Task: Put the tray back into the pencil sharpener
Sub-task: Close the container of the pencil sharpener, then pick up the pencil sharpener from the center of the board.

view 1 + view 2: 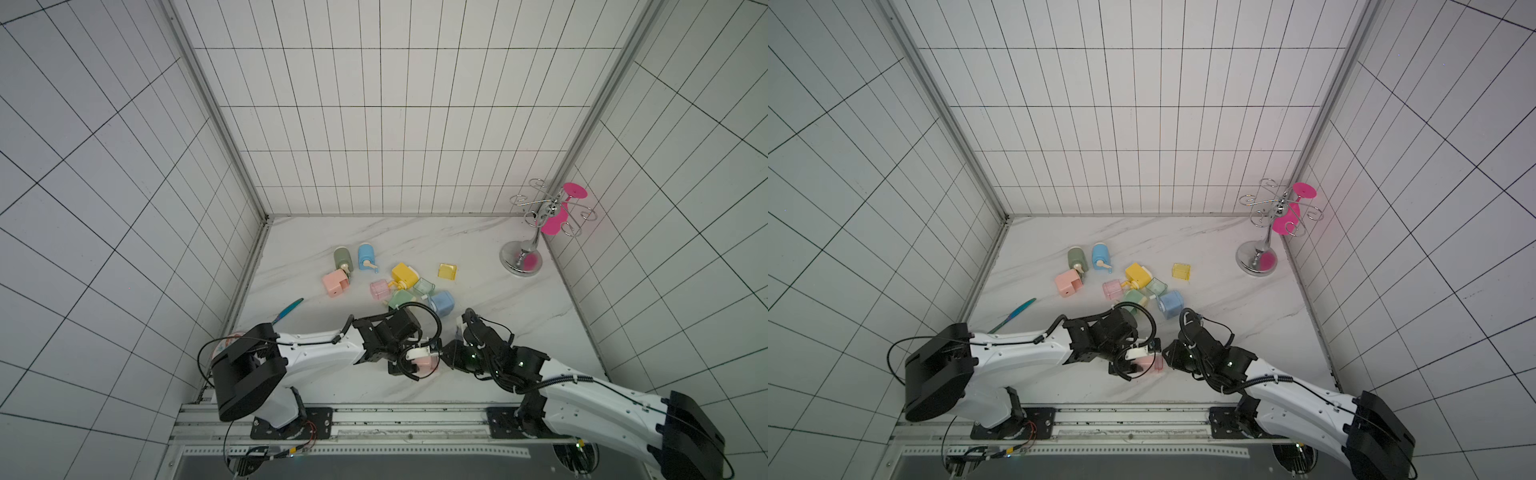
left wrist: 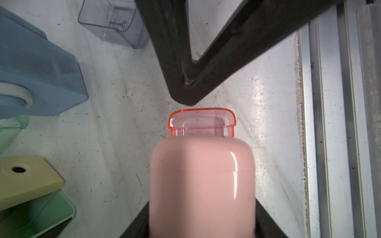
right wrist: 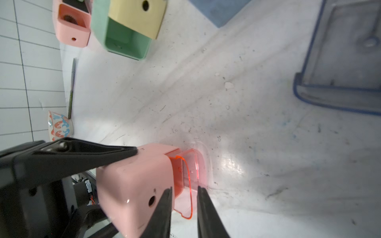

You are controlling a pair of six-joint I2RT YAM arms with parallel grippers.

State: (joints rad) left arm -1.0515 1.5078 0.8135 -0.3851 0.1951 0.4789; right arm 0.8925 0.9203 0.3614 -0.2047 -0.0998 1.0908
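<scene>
In both top views the left gripper (image 1: 415, 360) is clamping the sharpener (image 1: 427, 365) low over the table (image 1: 519, 299), close to its front edge. The tray (image 1: 1158, 362) is sticking out of the sharpener's end, facing the right gripper (image 1: 445, 354). The blue sharpener (image 1: 441, 302) is lying just behind the sharpener. Bare marble is opening past the right arm, and the rack (image 1: 536, 232) is standing well apart.

In the left wrist view its fingers (image 2: 136, 226) are pressing both flanks of the sharpener (image 2: 203, 185). The tray (image 2: 202, 123) is sitting partly inside, its orange rim projecting. The right gripper (image 2: 185, 96) is hanging just off that rim, with a sliver of table showing between. The rail (image 2: 340, 123) is running alongside the sharpener, a bare strip between them. The clear tray (image 2: 111, 22) is lying apart on the other side.

In the right wrist view the right gripper (image 3: 184, 187) is standing with its jaws narrowly apart, gripping nothing, and the tray (image 3: 190, 181) is showing through the gap. Open table is spreading beyond the tray's end. The green sharpener (image 3: 123, 31) and the bowl (image 3: 59, 125) are lying well off.
</scene>
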